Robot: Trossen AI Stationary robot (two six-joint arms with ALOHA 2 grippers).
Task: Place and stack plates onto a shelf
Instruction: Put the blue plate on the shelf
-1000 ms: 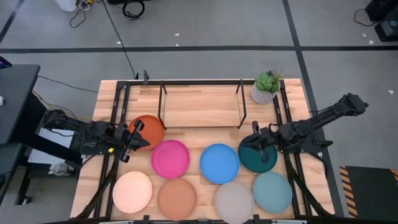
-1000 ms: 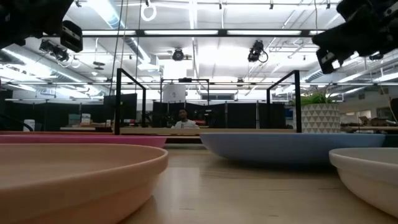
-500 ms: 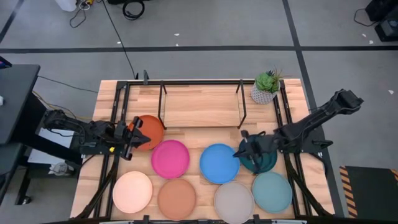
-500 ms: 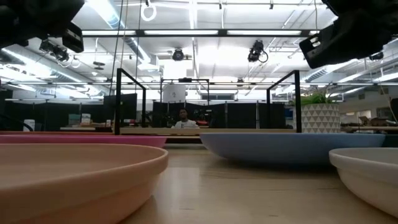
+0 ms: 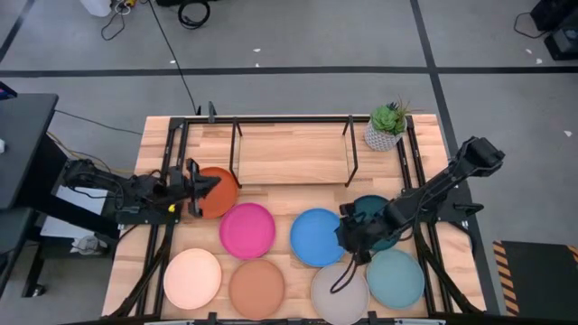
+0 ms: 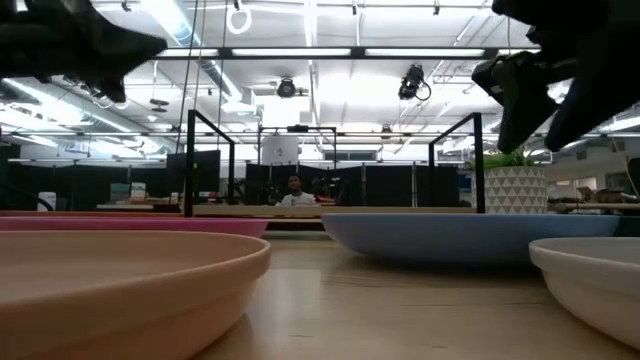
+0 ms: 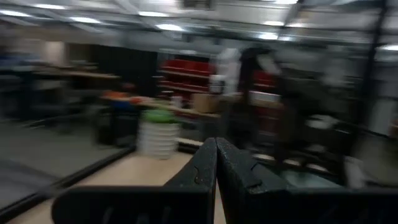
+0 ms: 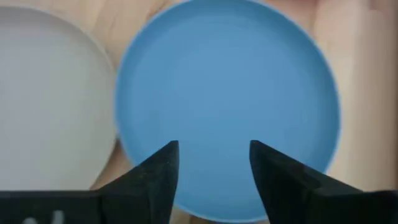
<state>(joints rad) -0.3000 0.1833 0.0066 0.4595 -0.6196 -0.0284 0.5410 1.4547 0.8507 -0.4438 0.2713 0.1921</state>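
Several round plates lie flat on the wooden table. Orange-red [image 5: 219, 192], magenta [image 5: 247, 230], blue [image 5: 316, 236] and dark teal [image 5: 377, 217] form the far row. Cream-peach [image 5: 192, 278], terracotta [image 5: 256, 289], grey-beige [image 5: 336, 293] and light teal [image 5: 396, 278] form the near row. Behind them stands the light-wood shelf [image 5: 293, 153] on black rod legs, nothing on it. My right gripper [image 8: 214, 165] hangs open, pointing down over the blue plate [image 8: 230, 93], near its right rim. My left gripper [image 7: 216, 168] is shut, level, raised beside the orange-red plate's left rim.
A potted plant [image 5: 386, 126] in a white pot stands at the table's far right corner, beside the shelf. Black metal frame rods [image 5: 172, 153] run along the table's left and right sides. A strip of bare wood lies between the shelf and the far row.
My right gripper has swung from above the dark teal plate toward the table's left and near edge, over the blue plate's right rim, tipping to point down, and has opened. My left gripper has turned a little beside the orange-red plate. No plate has moved.
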